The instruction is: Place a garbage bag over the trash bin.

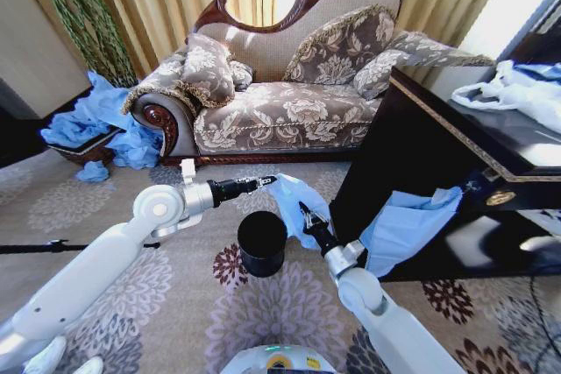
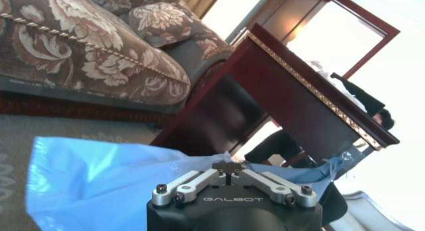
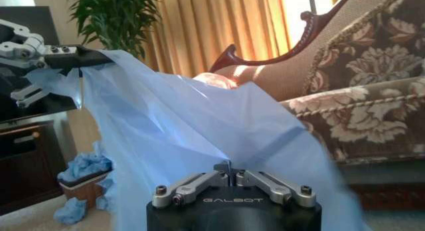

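Garbage bag [image 1: 294,199]: light-blue, wrinkly, held up in the air between the two grippers, just above and behind the trash bin's open top – not yet over the rim
Trash bin [image 1: 262,243]: small, round, black, upright on the patterned carpet [image 1: 175,304] in front of the sofa [image 1: 289,85]
Left gripper [image 1: 259,183]: reaching in from the left, fingers clenched on the bag's upper left edge
Right gripper [image 1: 305,213]: coming up from below, just right of the bin, fingers pinched tight on the bag's right edge – in the right wrist view the plastic spreads from its closed tips up to the other gripper
Dark cabinet [image 1: 438,146]: at the right, with a second blue sheet [image 1: 408,225] hanging from its front
Wicker basket [image 1: 88,148]: left of the sofa, heaped with blue plastic
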